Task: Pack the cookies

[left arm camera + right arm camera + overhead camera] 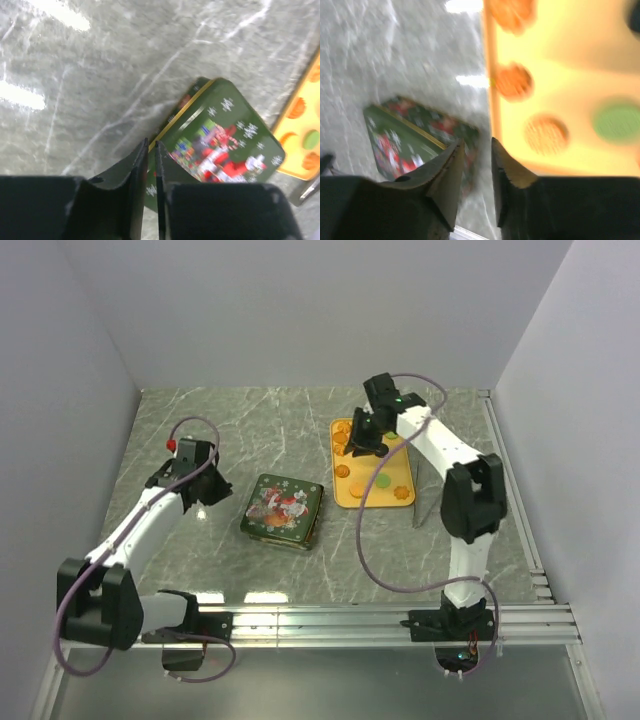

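On the left, our left gripper [151, 145] hangs low over the grey table [250, 430]. Its two fingers are pressed almost together and there is nothing between them. Just to its right lies the green Christmas tin [282, 508]. The lid with the red picture sits on top, maybe a bit crooked. We think the lid has to come off before anything can go in.

Next comes the yellow tray [398, 468], close beside the tin but not touching it. The cookies [546, 134] lie flat on this tray, spread out in one layer. Most are orange, and two are green [617, 121]. None are in the tin yet.

Our right gripper [477, 142] hovers over the far left part of the tray. Its fingers are a little way apart and hold nothing.

We think the cookies are light, dry and hard, and easy to crack. We would put one finger on each side of a cookie's round edge and squeeze softly. A hard squeeze could crumble it, and a loose one could let it slip out.
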Action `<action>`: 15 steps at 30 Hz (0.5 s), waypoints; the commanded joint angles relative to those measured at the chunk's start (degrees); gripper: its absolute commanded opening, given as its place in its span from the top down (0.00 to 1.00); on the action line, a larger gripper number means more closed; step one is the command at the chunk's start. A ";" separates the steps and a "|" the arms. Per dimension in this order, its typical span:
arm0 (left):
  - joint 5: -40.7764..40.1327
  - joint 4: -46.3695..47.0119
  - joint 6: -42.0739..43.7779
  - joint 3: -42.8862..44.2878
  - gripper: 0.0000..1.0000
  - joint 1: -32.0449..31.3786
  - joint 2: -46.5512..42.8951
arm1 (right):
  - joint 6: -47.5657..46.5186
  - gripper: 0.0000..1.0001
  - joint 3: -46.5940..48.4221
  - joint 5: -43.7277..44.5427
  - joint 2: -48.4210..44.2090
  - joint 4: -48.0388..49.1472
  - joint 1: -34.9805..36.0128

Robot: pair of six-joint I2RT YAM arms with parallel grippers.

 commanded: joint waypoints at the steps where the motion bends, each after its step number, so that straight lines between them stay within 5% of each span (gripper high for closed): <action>1: 1.99 3.01 5.16 3.63 0.81 2.21 3.75 | -0.84 0.71 -9.86 -1.06 -8.50 1.68 1.16; 8: 5.42 4.24 8.85 6.62 0.80 4.24 16.84 | 4.34 0.88 -31.40 -9.94 -14.23 11.35 5.20; 15: 8.32 5.65 9.21 6.80 0.83 3.98 21.08 | 7.25 0.92 -30.82 -14.69 -7.91 15.75 10.56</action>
